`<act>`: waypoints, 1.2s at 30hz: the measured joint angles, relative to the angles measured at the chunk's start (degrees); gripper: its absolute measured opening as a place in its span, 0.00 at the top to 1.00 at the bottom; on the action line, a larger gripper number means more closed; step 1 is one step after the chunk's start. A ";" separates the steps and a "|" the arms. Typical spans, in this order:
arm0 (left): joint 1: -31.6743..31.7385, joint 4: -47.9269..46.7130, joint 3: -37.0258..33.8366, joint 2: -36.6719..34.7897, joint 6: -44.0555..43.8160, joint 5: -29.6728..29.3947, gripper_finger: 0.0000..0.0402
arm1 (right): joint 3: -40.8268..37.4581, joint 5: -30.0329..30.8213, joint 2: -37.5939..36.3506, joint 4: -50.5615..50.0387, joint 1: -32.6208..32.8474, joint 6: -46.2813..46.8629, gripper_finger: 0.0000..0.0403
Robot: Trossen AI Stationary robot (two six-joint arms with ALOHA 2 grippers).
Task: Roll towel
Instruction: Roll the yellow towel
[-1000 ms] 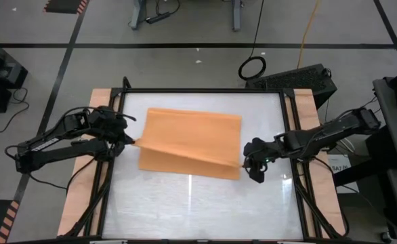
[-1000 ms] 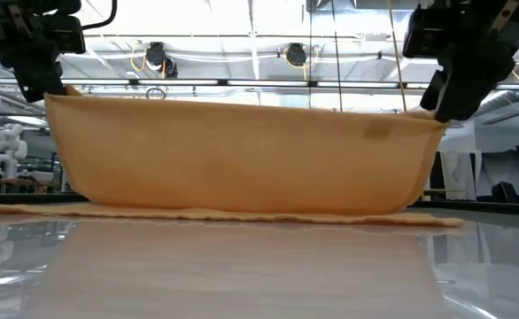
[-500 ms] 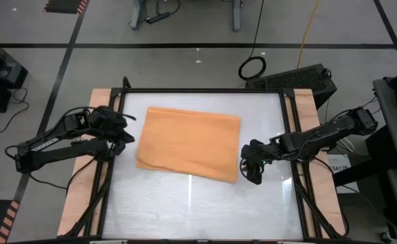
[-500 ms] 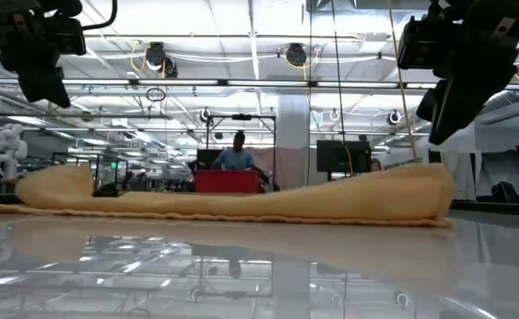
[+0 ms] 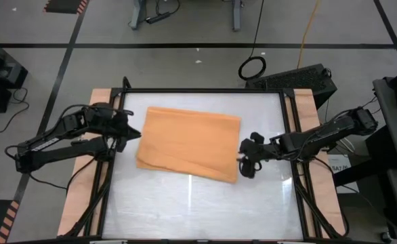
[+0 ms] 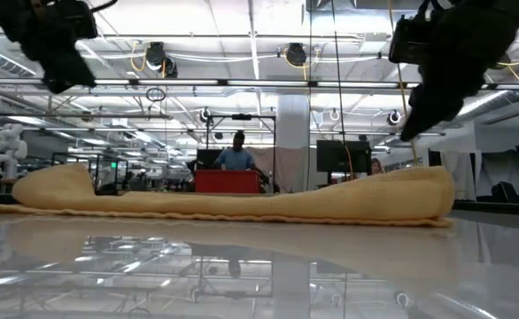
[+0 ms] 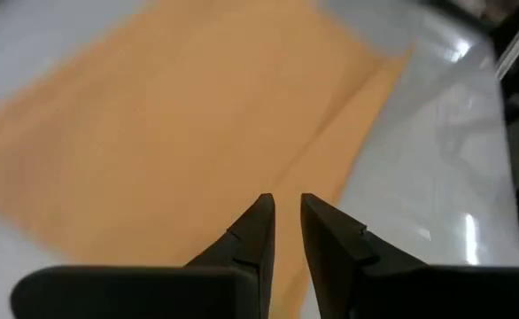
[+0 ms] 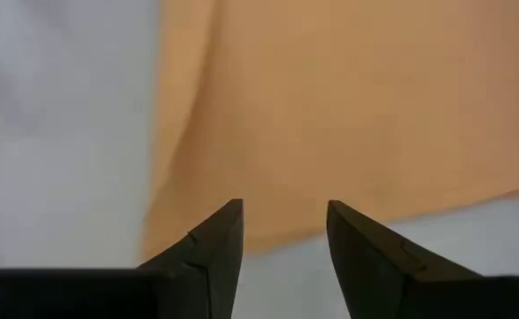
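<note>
On the white table (image 5: 205, 203) lies the soft orange-tan cloth towel (image 5: 188, 142), folded double, long side running between my arms. My left gripper (image 5: 135, 133) and right gripper (image 5: 244, 163) hang spread, empty.

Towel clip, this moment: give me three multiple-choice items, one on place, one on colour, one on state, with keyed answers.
1. Where does the towel lie?
A. on the white tabletop between the arms
B. on the floor
C. draped over the right arm

2. What colour is the towel?
A. blue
B. orange-tan
C. white

3. How are the right gripper fingers?
A. shut on the towel
B. open, empty
C. shut on a tag

Answers: 1 A, the high view shows it there; 2 B, every view shows that colour; 3 B, the right wrist view shows a gap with nothing held.
</note>
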 joint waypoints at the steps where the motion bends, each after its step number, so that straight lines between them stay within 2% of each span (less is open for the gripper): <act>1: 0.00 2.46 0.02 0.47 0.00 -0.04 0.84 | 0.00 2.07 0.00 0.74 -0.63 -0.07 0.62; 3: -0.02 7.22 0.02 2.07 0.04 -0.54 0.84 | 0.06 4.90 0.00 1.78 -2.64 -0.26 0.62; 7: -0.12 16.87 0.04 8.61 0.38 -2.99 0.84 | 1.66 6.71 0.00 1.93 -9.89 -3.38 0.62; 11: -0.76 24.84 0.04 17.87 2.80 -10.66 0.84 | 1.95 5.73 0.38 2.84 -20.10 -12.03 0.65; 15: -0.36 30.43 0.04 28.73 6.18 -17.42 0.84 | 1.95 -1.93 2.75 5.60 -30.79 -21.30 0.69; 21: 3.29 33.74 1.54 43.06 6.46 -18.82 0.84 | 1.97 -11.77 9.54 11.95 -41.89 -27.12 0.70; 24: 4.44 33.58 3.46 48.10 8.51 -18.88 0.84 | 1.97 -18.03 13.59 12.09 -43.58 -28.05 0.70; 26: 4.82 31.68 4.76 51.01 9.27 -19.59 0.84 | 1.97 -19.56 15.99 11.79 -43.35 -28.49 0.72; 32: 5.97 29.54 6.45 57.73 9.57 -22.49 0.84 | 1.97 -19.43 21.06 12.42 -41.87 -29.90 0.80; 36: 6.92 29.31 6.43 61.35 9.41 -22.72 0.84 | 1.97 -16.95 22.15 12.41 -42.83 -30.56 0.87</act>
